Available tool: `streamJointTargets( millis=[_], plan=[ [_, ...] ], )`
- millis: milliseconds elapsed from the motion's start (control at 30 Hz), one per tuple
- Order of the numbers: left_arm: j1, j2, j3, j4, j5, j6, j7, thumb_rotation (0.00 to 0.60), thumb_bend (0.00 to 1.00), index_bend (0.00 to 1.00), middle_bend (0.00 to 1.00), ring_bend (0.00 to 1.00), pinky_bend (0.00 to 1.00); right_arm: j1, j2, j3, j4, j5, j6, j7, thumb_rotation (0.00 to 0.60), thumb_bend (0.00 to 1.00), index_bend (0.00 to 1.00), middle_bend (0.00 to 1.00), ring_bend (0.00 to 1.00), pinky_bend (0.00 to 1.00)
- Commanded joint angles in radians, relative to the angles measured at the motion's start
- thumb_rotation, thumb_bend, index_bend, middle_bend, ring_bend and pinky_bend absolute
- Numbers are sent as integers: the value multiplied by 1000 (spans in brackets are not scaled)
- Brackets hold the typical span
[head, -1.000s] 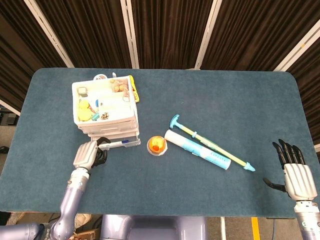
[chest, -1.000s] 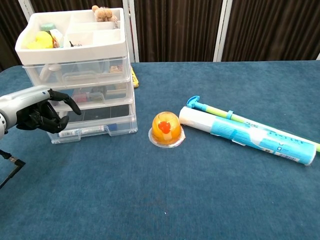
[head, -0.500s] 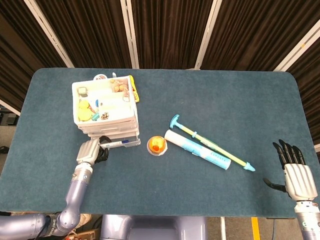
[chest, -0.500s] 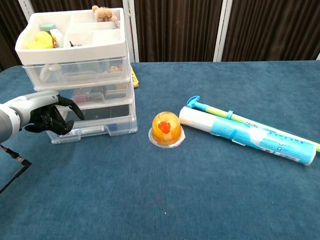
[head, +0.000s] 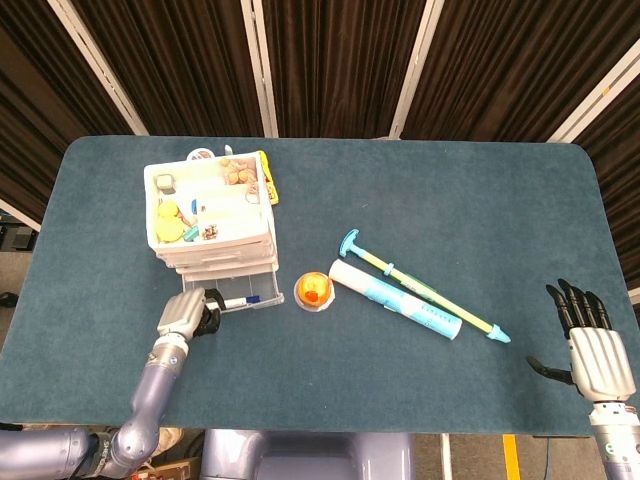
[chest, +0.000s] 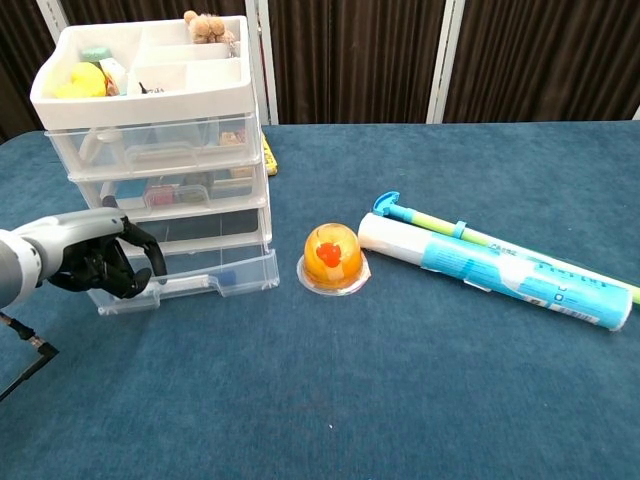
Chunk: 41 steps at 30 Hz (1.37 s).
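Black fingers (chest: 118, 268) on the silver-backed left hand (chest: 95, 265) curl against a clear plastic drawer (chest: 190, 282), while beside them sit an orange dome cup (chest: 333, 257) and a white-and-turquoise tube (chest: 495, 272) on dark teal felt.

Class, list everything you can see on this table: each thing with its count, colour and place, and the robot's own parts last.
Drawer unit: one, clear and white, table's left.
Bottom drawer: one, clear, pulled partly out, marker inside.
Jelly cup: one, orange, right of the drawers.
Tube: one, white and teal, centre-right.
Long stick: one, yellow-green with teal ends, behind the tube.
Table: one, blue cloth.
Left hand: grips the bottom drawer's front.
Right hand: open, at the near right edge.
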Motion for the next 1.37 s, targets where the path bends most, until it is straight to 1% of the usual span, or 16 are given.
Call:
streamJointTargets(
  millis=[33, 233, 300, 333, 400, 467, 500, 567, 633, 700, 800, 900, 967, 1067, 1200, 1367],
  plan=[
    [18, 28, 28, -41, 25, -1, -19, 600, 627, 515, 991, 970, 989, 0, 0, 0, 0, 0, 0, -1, 600, 163, 0, 0, 0, 5],
    [47, 76, 80, -103, 84, -12, -51, 600, 625, 518, 989, 969, 989, -1, -2, -1, -1, 0, 1, -3, 600, 162, 0, 0, 0, 5],
    [53, 87, 94, -114, 102, -16, -59, 600, 591, 477, 981, 959, 985, -1, -2, -1, -1, 1, 0, -3, 600, 162, 0, 0, 0, 5],
    [57, 94, 101, -118, 116, -16, -63, 600, 535, 424, 961, 936, 972, -1, -2, -1, -2, 2, 0, -4, 600, 163, 0, 0, 0, 5],
    [63, 104, 119, -116, 160, -8, -63, 600, 383, 306, 871, 846, 904, -1, -1, 0, -3, 3, -1, -4, 600, 162, 0, 0, 0, 5],
    [71, 111, 144, -103, 223, 13, -53, 600, 200, 170, 661, 648, 771, -1, -1, 0, -2, 4, -2, -3, 600, 162, 0, 0, 0, 5],
    [75, 116, 161, -95, 257, 27, -39, 600, 151, 135, 580, 574, 727, -1, 0, 0, -2, 5, -2, -3, 600, 162, 0, 0, 0, 5],
    [84, 127, 190, -83, 318, 58, -13, 600, 53, 71, 377, 379, 592, 0, 0, 0, -2, 5, -4, -3, 600, 161, 0, 0, 0, 5],
    [97, 136, 208, -77, 367, 83, -10, 600, 16, 53, 264, 261, 480, 0, 0, -1, 3, 3, -3, -12, 600, 160, 0, 0, 0, 5],
    [114, 155, 230, -73, 429, 104, -17, 600, 8, 51, 189, 179, 424, 0, -1, -1, -2, 6, -5, -4, 600, 160, 0, 0, 0, 5],
    [146, 195, 263, -64, 547, 143, -58, 600, 8, 51, 133, 123, 387, 0, 1, 0, -1, 11, -7, -6, 600, 160, 0, 0, 0, 5],
    [182, 240, 298, -43, 662, 195, -94, 600, 8, 51, 80, 68, 291, 0, 1, 2, 1, 12, -6, -8, 600, 160, 0, 0, 0, 5],
    [222, 283, 343, -3, 782, 258, -124, 600, 8, 50, 46, 27, 246, 0, 0, 2, 1, 15, -6, -9, 600, 161, 0, 0, 0, 5],
    [275, 320, 387, 71, 905, 341, -166, 600, 9, 45, 24, 4, 214, -2, 0, 3, 1, 16, -4, -10, 600, 161, 0, 0, 0, 5],
    [351, 367, 428, 138, 976, 422, -238, 600, 9, 34, 4, 0, 181, -5, 1, 2, -3, 13, 1, -13, 600, 160, 0, 0, 0, 5],
    [412, 421, 432, 188, 1015, 494, -297, 600, 9, 6, 0, 0, 144, -8, 0, 3, -4, 15, 6, -14, 600, 161, 0, 0, 0, 5]
  ],
)
